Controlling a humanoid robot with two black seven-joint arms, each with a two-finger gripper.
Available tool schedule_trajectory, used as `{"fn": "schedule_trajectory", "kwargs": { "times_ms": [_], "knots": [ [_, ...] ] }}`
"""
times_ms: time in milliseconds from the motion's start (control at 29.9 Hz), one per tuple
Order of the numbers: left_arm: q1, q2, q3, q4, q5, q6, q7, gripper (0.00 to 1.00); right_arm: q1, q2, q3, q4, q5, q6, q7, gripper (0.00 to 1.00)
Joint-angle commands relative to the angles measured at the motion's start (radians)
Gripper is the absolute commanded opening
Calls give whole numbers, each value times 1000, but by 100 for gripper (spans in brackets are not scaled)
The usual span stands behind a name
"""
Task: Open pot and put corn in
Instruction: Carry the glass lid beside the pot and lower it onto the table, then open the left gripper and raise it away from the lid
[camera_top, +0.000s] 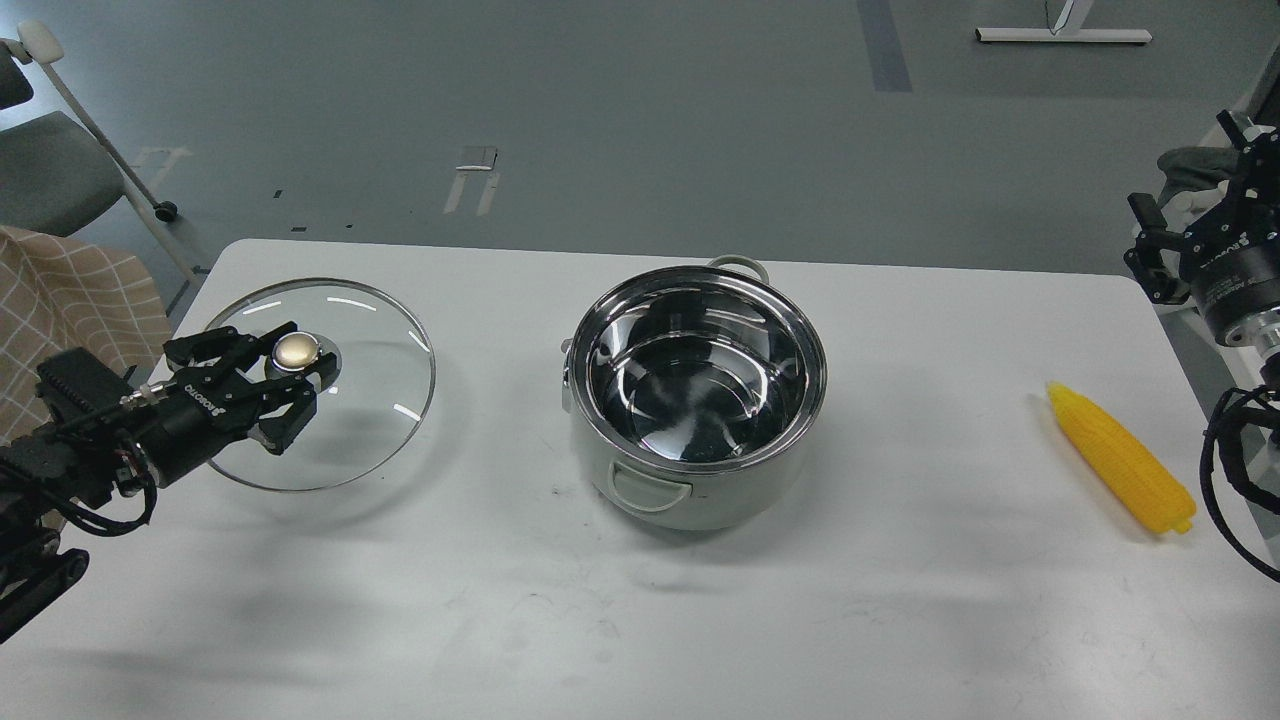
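Note:
The pale grey-green pot (720, 495) stands open in the middle of the white table (850, 610), its steel inside empty. The glass lid (385, 395) with a gold knob (297, 350) lies low over the table's left part. My left gripper (283, 378) is shut on that knob. The yellow corn (1120, 460) lies on the table near the right edge, pointed end away from me. My right gripper (1148, 250) hangs off the table's right edge, above and beyond the corn, with its fingers apart and empty.
A grey chair (50, 170) and a checkered cloth (70, 300) stand beyond the table's left edge. Grey floor lies behind the table. The right arm's cables (1225, 470) hang close to the corn's thick end.

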Motion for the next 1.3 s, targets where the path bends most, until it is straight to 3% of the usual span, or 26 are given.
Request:
{"fn": "schedule_trajectory", "kwargs": {
  "times_ms": [0, 234, 401, 702, 835, 936, 1270],
  "knots": [
    [20, -41, 0, 20, 2, 4, 0, 11, 0, 0, -1, 0, -1, -2, 0, 100],
    [21, -64, -1, 32, 0, 4, 0, 15, -8, 0, 1, 0, -1, 0, 0, 100],
    [24, -89, 2, 57, -1, 4, 0, 26, -14, 0, -1, 0, -1, 0, 0, 100],
    [24, -115, 2, 74, -1, 4, 0, 28, -15, 0, -1, 2, -1, -2, 0, 100],
    [24, -115, 2, 74, -1, 4, 0, 39, -15, 0, -1, 2, -1, 0, 0, 100],
    [26, -119, 2, 77, -3, 4, 0, 54, -15, 0, -1, 2, -1, 0, 0, 100],
    [24, -141, 2, 105, -3, 4, 0, 56, -20, -1, 1, 2, -1, 0, 0, 100]
  ]
}}
